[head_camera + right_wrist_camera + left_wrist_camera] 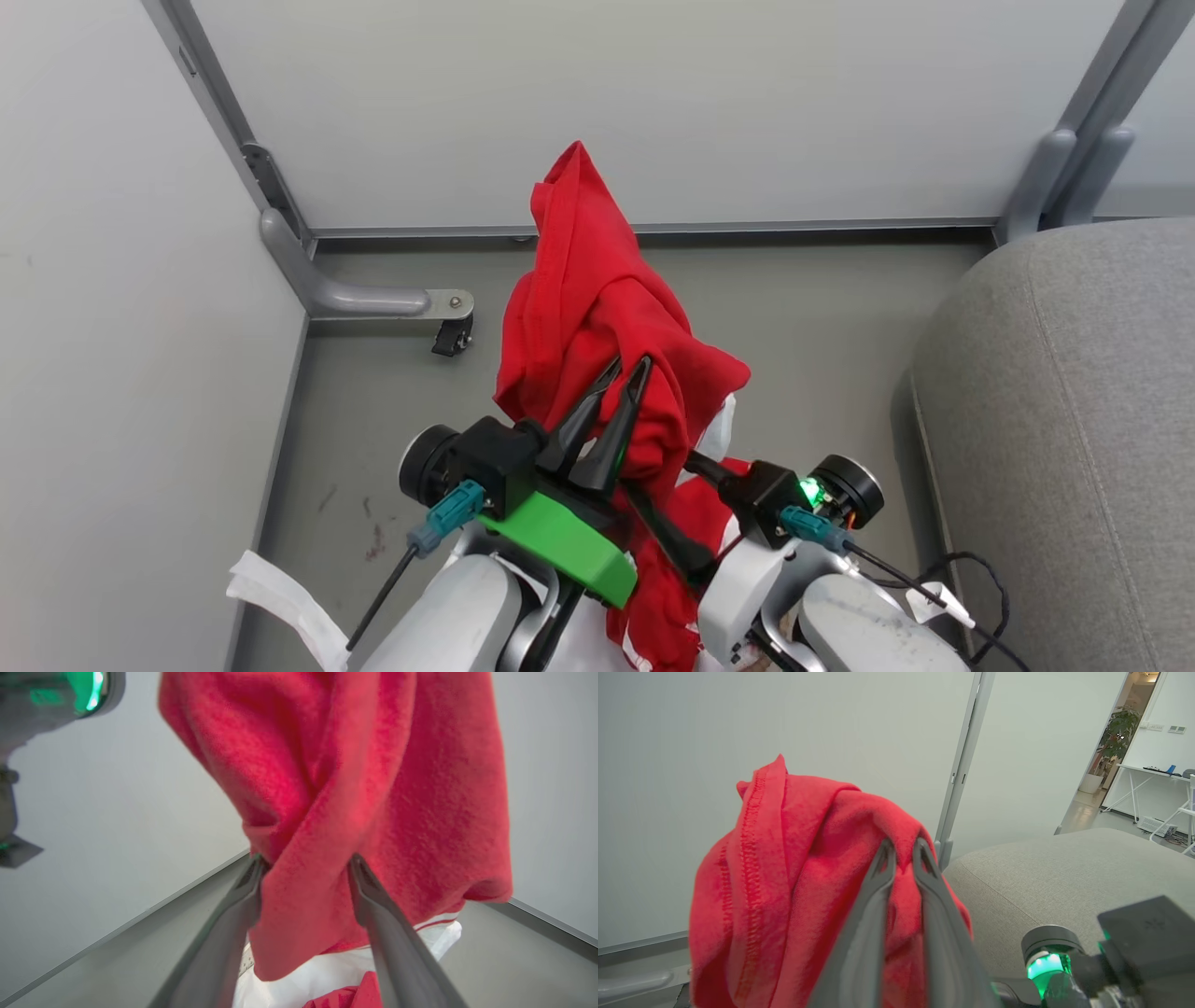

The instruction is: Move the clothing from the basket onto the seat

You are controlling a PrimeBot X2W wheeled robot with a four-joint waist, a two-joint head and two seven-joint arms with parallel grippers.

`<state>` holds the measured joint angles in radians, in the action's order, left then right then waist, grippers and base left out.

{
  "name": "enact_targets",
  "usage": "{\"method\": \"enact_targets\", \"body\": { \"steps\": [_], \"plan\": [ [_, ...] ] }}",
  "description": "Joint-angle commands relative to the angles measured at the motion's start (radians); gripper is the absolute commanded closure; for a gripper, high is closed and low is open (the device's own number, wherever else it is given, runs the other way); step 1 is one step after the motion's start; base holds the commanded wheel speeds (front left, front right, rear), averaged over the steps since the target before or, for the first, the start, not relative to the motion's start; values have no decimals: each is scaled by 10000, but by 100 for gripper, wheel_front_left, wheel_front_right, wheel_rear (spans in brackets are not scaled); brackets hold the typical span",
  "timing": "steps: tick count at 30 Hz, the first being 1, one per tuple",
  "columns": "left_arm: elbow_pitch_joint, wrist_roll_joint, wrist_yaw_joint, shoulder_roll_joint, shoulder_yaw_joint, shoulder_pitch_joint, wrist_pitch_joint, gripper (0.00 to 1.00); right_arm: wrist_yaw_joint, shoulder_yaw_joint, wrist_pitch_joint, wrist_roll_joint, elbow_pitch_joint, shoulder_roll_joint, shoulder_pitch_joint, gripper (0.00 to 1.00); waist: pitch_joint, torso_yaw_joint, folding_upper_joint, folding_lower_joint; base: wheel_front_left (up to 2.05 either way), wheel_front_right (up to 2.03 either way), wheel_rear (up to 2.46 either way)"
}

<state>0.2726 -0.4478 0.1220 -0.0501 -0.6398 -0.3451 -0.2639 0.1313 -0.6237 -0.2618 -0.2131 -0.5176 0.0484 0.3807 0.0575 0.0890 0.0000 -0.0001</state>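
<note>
Two grippers counted, one seat [1074,420], one lifted bundle of clothing [597,289]; number of garments in the bundle impossible to tell. Hidden under the arms in the head view: the lower part of the bundle. Cut off at the bottom edge of the right wrist view: white fabric [327,970] and a red scrap [348,995], basket liner or garment not distinguishable. Left gripper [630,362] nearly closed, pinching a red fold at its fingertips, bundle bunched up and over them, above the grey floor [822,308]. Right gripper [306,858] spread wide, one finger either side of a hanging red fold, touching it, no firm clamp discernible. Seat well to the right, apart from the clothing.
</note>
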Motion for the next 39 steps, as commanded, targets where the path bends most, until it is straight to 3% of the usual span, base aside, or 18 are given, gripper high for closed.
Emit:
{"method": "enact_targets", "body": {
  "steps": [1,9,10,11,12,13,20,39],
  "plan": [
    [-29,-126,-70,-17,-46,-184,-9,100,-10,23,-48,-110,-46,45,140,100,44,184,0,1,0,0,0],
    [103,-28,-175,-15,-42,-201,-9,100,-10,284,-48,-325,54,46,9,100,116,137,0,1,0,0,0],
    [116,-4,-203,-15,4,-178,-9,94,-10,335,-48,-310,115,46,-19,100,124,92,0,1,0,0,0],
    [140,32,-229,-16,61,-144,-8,26,-10,367,-48,-265,165,45,-80,100,131,19,0,1,0,0,0],
    [189,35,-206,-16,48,-114,-8,5,-10,412,-48,-249,224,43,-144,100,127,-53,0,1,0,0,0],
    [232,-17,-168,-12,62,-70,-6,0,-10,485,-48,-207,315,45,-215,100,122,-136,0,1,0,0,0],
    [558,524,-86,-19,558,169,-3,0,-10,904,-49,-15,876,43,-664,100,150,-1056,0,1,0,0,0],
    [473,1821,90,-61,2102,1345,-3,0,-10,1657,-50,196,2037,39,-1761,100,334,-5062,0,1,0,0,0]
  ]
}}
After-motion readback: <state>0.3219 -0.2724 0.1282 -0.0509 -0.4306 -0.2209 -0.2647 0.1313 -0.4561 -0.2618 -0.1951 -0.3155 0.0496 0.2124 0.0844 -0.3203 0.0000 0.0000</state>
